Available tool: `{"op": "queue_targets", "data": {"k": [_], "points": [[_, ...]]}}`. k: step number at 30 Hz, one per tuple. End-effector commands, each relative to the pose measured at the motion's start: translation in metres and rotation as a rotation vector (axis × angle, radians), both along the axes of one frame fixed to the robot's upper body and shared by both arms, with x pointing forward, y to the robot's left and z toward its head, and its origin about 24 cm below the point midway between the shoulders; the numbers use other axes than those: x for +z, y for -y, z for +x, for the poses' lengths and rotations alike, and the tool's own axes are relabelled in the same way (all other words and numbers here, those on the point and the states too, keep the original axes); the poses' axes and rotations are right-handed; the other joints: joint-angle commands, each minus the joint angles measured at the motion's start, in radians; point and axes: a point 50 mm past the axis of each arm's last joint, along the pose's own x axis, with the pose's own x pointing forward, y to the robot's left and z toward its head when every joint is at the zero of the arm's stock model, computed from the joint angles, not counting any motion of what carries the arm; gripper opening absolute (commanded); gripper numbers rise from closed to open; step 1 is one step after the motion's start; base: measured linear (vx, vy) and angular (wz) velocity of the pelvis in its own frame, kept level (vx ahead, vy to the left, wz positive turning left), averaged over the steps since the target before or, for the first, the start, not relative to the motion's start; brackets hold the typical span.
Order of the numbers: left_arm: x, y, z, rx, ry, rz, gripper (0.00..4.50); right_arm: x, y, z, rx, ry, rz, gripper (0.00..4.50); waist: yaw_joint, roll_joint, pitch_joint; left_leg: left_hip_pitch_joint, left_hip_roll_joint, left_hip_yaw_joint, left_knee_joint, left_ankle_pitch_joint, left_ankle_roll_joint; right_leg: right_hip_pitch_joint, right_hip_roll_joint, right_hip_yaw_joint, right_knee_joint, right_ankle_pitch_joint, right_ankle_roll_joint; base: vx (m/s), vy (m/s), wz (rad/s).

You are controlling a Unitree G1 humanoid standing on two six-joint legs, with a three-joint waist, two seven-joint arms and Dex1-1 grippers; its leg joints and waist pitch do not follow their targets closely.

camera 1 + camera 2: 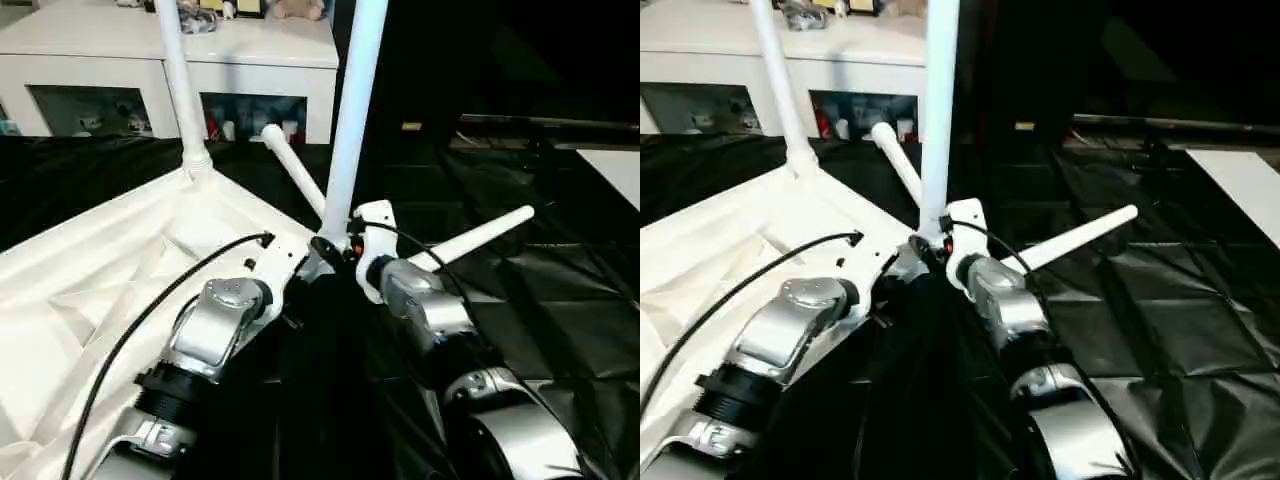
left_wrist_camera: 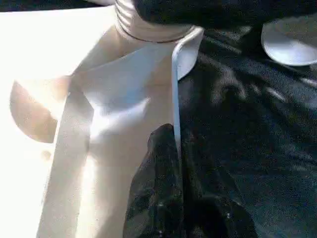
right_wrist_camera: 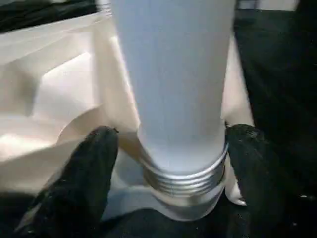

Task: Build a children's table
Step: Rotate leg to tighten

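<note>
While the tabletop [image 1: 90, 290] lies upside down on the black sheet [image 1: 560, 300], ribbed underside up, two legs are already seen standing in its corner sockets: the far leg [image 1: 178, 80] at the back corner and the near leg [image 1: 352, 110] at the corner closest to both arms. Behind them a white cabinet [image 1: 250, 60] is seen. Two more loose legs [image 1: 480, 238] lie on the sheet beside that near corner, one pointing away toward the cabinet, the other out to the right.

The step in hand is judged to be the seating of the near leg. In the right wrist view its threaded collar [image 3: 185, 181] is seen entering the socket, several rings of thread being still exposed, so the leg is probably not screwed fully home. The right gripper [image 3: 171, 168] is held around the base of this leg with its black fingers [image 3: 84, 168] spread apart on either side, no grip being made. The left gripper [image 2: 176, 148] is pinched together on the thin edge wall of the tabletop just beside the socket, steadying it.

For the next move, a fresh closing of the right fingers on the leg and a further turn would be called for, the tabletop being kept braced meanwhile. After that, the loose legs remain to be fitted.
</note>
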Motion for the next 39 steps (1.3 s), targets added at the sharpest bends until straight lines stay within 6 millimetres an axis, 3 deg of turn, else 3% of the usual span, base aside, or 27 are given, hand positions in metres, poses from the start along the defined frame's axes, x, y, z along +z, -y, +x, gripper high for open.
{"op": "queue_targets", "data": {"k": [1,4,6,8,10,11,12,13,14,15,16,17,20,23,27,30,35,39], "points": [[0.007,0.012,-0.006,-0.14,0.036,-0.053,0.0,0.003,-0.012,-0.009,0.177,0.025,-0.036,3.95,0.011,0.0,-0.037,0.008,0.081,-0.031,-0.079,-0.262,0.037,0.023,-0.101,0.061,-0.073,-0.421,-0.118,0.0,0.0,0.0],[0.007,0.009,-0.009,-0.184,0.038,-0.055,0.0,0.006,-0.006,-0.012,0.226,0.06,-0.076,4.27,0.018,-0.003,-0.039,0.006,0.08,-0.026,-0.074,-0.212,0.034,0.022,-0.098,0.065,-0.066,-0.396,-0.119,0.0,0.0,0.0],[0.009,0.0,-0.015,-0.275,0.044,-0.053,0.0,0.011,0.004,-0.02,0.35,0.096,-0.119,4.32,0.023,-0.003,-0.041,0.006,0.082,-0.025,-0.071,-0.182,0.047,0.025,-0.096,0.063,-0.058,-0.359,-0.136,0.029,-0.021,0.03],[0.013,-0.007,-0.023,-0.396,0.079,-0.062,0.0,0.013,0.012,-0.033,0.507,0.095,-0.106,4.32,0.03,0.0,-0.039,0.005,0.082,-0.021,-0.069,-0.206,0.062,0.021,-0.093,0.067,-0.059,-0.368,-0.13,0.067,-0.043,0.06],[0.014,-0.008,-0.025,-0.421,0.078,-0.073,0.0,0.014,0.014,-0.036,0.536,0.09,-0.098,4.32,0.032,-0.004,-0.044,-0.001,0.08,-0.018,-0.065,-0.193,0.065,0.022,-0.088,0.069,-0.047,-0.337,-0.135,0.091,-0.043,0.04],[0.014,-0.014,-0.03,-0.455,0.048,-0.071,0.0,0.014,0.019,-0.04,0.579,0.095,-0.09,4.32,0.036,-0.005,-0.055,-0.001,0.078,-0.015,-0.056,-0.121,0.073,0.029,-0.085,0.069,-0.03,-0.228,-0.158,0.094,-0.044,0.01],[0.014,-0.018,-0.032,-0.477,0.033,-0.06,0.0,0.015,0.021,-0.041,0.593,0.098,-0.091,4.32,0.039,-0.005,-0.062,-0.01,0.073,-0.013,-0.046,-0.029,0.094,0.037,-0.081,0.068,-0.008,-0.072,-0.189,0.089,-0.043,-0.02],[0.015,-0.022,-0.034,-0.492,0.023,-0.053,0.0,0.015,0.023,-0.041,0.6,0.104,-0.092,4.32,0.04,-0.001,-0.062,-0.017,0.073,-0.012,-0.04,0.029,0.116,0.037,-0.078,0.067,0.007,0.048,-0.22,0.089,-0.043,-0.02],[0.016,-0.023,-0.035,-0.5,0.022,-0.051,0.0,0.016,0.024,-0.041,0.603,0.105,-0.092,4.32,0.037,-0.003,-0.06,-0.02,0.071,-0.01,-0.036,0.044,0.125,0.036,-0.074,0.066,0.011,0.085,-0.23,0.079,-0.033,0.01],[0.019,-0.027,-0.036,-0.51,0.016,-0.067,0.0,0.018,0.024,-0.042,0.616,0.119,-0.092,4.32,0.037,-0.002,-0.064,-0.01,0.07,-0.008,-0.032,0.059,0.138,0.033,-0.069,0.067,0.016,0.135,-0.25,0.065,-0.021,0.04],[0.019,-0.027,-0.036,-0.51,0.016,-0.067,0.0,0.018,0.024,-0.042,0.616,0.119,-0.092,4.32,0.037,-0.003,-0.067,-0.008,0.069,-0.006,-0.027,0.074,0.142,0.036,-0.067,0.069,0.022,0.17,-0.26,0.065,-0.021,0.04],[0.021,-0.028,-0.037,-0.518,0.017,-0.074,0.0,0.019,0.024,-0.042,0.623,0.122,-0.089,4.32,0.036,-0.006,-0.068,-0.015,0.064,-0.007,-0.024,0.101,0.151,0.042,-0.064,0.069,0.029,0.229,-0.272,0.0,0.0,0.0],[0.023,-0.031,-0.039,-0.547,0.016,-0.082,0.0,0.021,0.024,-0.045,0.649,0.127,-0.093,4.32,0.037,-0.005,-0.065,-0.015,0.067,-0.009,-0.025,0.055,0.143,0.044,-0.064,0.067,0.025,0.175,-0.269,0.0,0.0,0.0],[0.027,-0.034,-0.044,-0.588,0.002,-0.095,0.0,0.022,0.025,-0.045,0.648,0.152,-0.109,4.32,0.035,-0.002,-0.059,-0.011,0.074,-0.012,-0.033,-0.008,0.105,0.042,-0.065,0.066,0.015,0.045,-0.25,0.0,0.0,0.0],[0.029,-0.034,-0.045,-0.592,0.004,-0.107,0.0,0.024,0.026,-0.042,0.622,0.178,-0.111,4.32,0.039,0.005,-0.052,0.005,0.079,-0.005,-0.038,-0.102,0.055,0.026,-0.063,0.071,0.001,-0.071,-0.241,0.0,0.0,0.0],[0.03,-0.033,-0.047,-0.608,-0.001,-0.12,0.0,0.024,0.027,-0.044,0.645,0.174,-0.119,4.32,0.041,0.004,-0.051,0.003,0.079,-0.004,-0.041,-0.127,0.023,0.032,-0.063,0.071,-0.003,-0.136,-0.211,0.0,0.0,0.0],[0.031,-0.033,-0.047,-0.613,-0.001,-0.118,0.0,0.021,0.03,-0.049,0.692,0.164,-0.14,4.32,0.042,0.001,-0.057,-0.005,0.076,-0.006,-0.036,-0.071,0.03,0.04,-0.062,0.071,0.009,-0.059,-0.204,0.0,0.0,0.0],[0.032,-0.035,-0.047,-0.609,0.0,-0.115,0.0,0.021,0.033,-0.049,0.7,0.162,-0.146,4.32,0.042,0.0,-0.061,-0.009,0.074,-0.006,-0.03,-0.034,0.05,0.042,-0.062,0.069,0.016,0.0,-0.219,0.0,0.0,0.0]]}}
